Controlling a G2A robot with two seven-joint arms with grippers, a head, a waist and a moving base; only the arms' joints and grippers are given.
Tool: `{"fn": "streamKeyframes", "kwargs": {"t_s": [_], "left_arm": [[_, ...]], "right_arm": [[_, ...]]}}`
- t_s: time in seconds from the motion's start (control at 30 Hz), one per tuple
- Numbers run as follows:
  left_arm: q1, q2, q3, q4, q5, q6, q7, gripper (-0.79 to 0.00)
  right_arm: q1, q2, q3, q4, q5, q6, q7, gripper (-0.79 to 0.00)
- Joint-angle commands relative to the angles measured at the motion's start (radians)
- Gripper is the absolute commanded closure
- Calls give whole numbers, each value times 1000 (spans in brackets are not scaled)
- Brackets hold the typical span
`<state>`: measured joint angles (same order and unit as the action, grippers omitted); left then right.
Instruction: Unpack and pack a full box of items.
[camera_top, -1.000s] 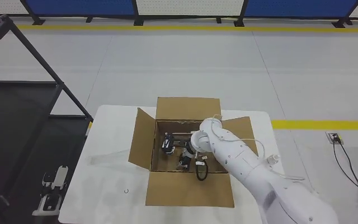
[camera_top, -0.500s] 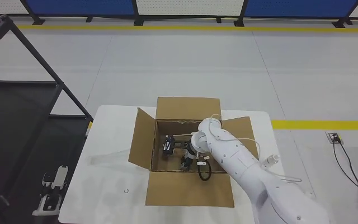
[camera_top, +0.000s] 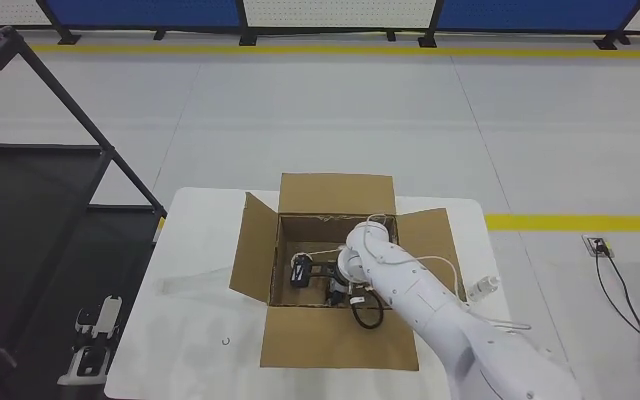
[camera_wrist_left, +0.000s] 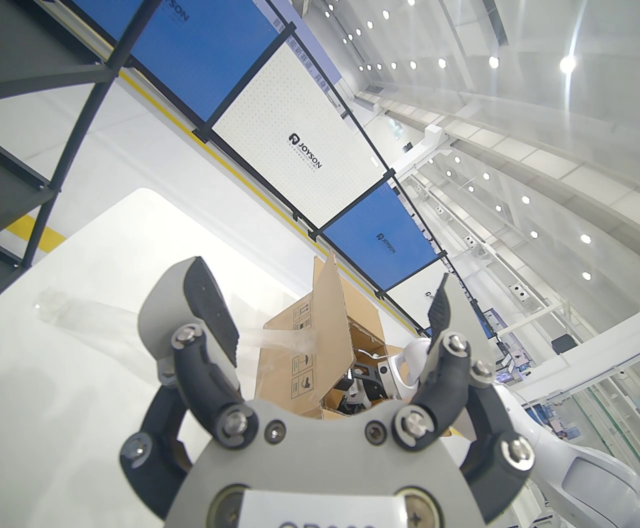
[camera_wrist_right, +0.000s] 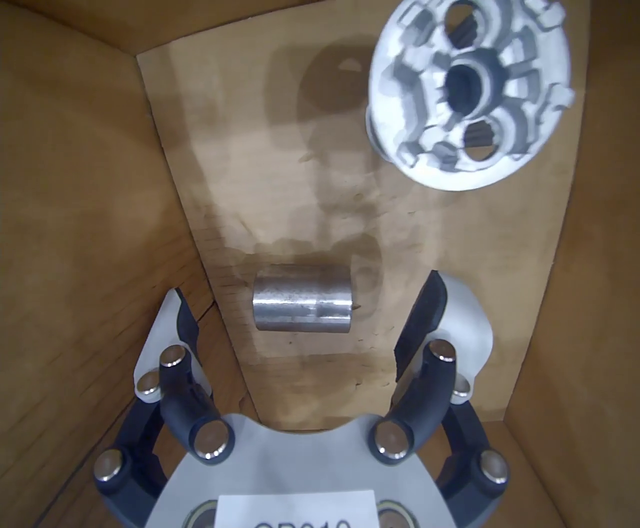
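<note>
The robot is working on the unpacking part of the task, and the right arm is reaching down inside the cardboard box (camera_top: 338, 345) on the white table (camera_top: 200, 300). The right gripper (camera_wrist_right: 306, 284) is hanging over the box floor with its fingers spread wide and holding nothing. Under it, a short metal cylinder (camera_wrist_right: 301, 305) is lying on its side on the brown bottom, framed between the two fingers but not touching them. A round grey cast part (camera_wrist_right: 470, 92) with several holes is sitting farther along the floor, close to one side wall and well apart from the cylinder. The left gripper (camera_wrist_left: 320, 275) is waiting outside the box, beside the table's left edge, with its fingers also spread and empty. I am judging that the step in hand is picking up the cylinder, and that at least these two items are waiting to come out. The next move is asking for a straight descent until the pads are standing at both flat ends of the cylinder, then a firm closing. Because the cylinder is smooth and able to roll, the fingers should be staying centred on it and keeping away from the box wall.
</note>
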<state>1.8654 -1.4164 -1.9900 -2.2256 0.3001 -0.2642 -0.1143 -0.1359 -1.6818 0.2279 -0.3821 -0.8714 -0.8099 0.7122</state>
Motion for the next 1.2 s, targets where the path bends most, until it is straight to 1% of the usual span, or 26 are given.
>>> {"fn": "streamKeyframes", "kwargs": {"t_s": [0.0, 0.03, 0.07, 0.17, 0.23, 0.27, 0.47, 0.5, 0.53, 0.57, 0.6, 0.77, 0.9, 1.03, 1.17], "left_arm": [[0, 0, 0, 0, 0, 0, 0, -785], [0, 0, 0, 0, 0, 0, 0, -785], [0, 0, 0, 0, 0, 0, 0, -785], [0, 0, 0, 0, 0, 0, 0, -785], [0, 0, 0, 0, 0, 0, 0, -785], [0, 0, 0, 0, 0, 0, 0, -785], [0, 0, 0, 0, 0, 0, 0, -785], [0, 0, 0, 0, 0, 0, 0, -785], [0, 0, 0, 0, 0, 0, 0, -785], [0, 0, 0, 0, 0, 0, 0, -785], [0, 0, 0, 0, 0, 0, 0, -785], [0, 0, 0, 0, 0, 0, 0, -785], [0, 0, 0, 0, 0, 0, 0, -785], [0, 0, 0, 0, 0, 0, 0, -785], [0, 0, 0, 0, 0, 0, 0, -785]], "right_arm": [[-1, -1, 2, 4, -3, -8, 2, -745], [-1, -2, 3, 6, -4, -11, 1, -640], [-2, -2, 4, 8, -7, -15, 1, -606], [-4, -5, 6, 16, -17, -19, -4, -391], [-6, -6, 8, 23, -20, -21, -7, -357], [-7, -7, 9, 28, -21, -24, -8, -354], [-7, -13, 18, 52, -29, -24, -15, -277], [-5, -13, 20, 57, -29, -16, -21, -231], [-4, -14, 22, 59, -31, -14, -27, -148], [-3, -14, 23, 62, -34, -13, -30, -95], [-1, -15, 24, 64, -37, -9, -32, 0], [12, -11, 35, 71, -46, -23, -54, 0], [26, 4, 48, 70, -56, -58, -117, 0], [36, 31, 60, 42, -84, -80, -201, 0], [32, 75, 78, -19, -122, -72, -281, 0]]}}
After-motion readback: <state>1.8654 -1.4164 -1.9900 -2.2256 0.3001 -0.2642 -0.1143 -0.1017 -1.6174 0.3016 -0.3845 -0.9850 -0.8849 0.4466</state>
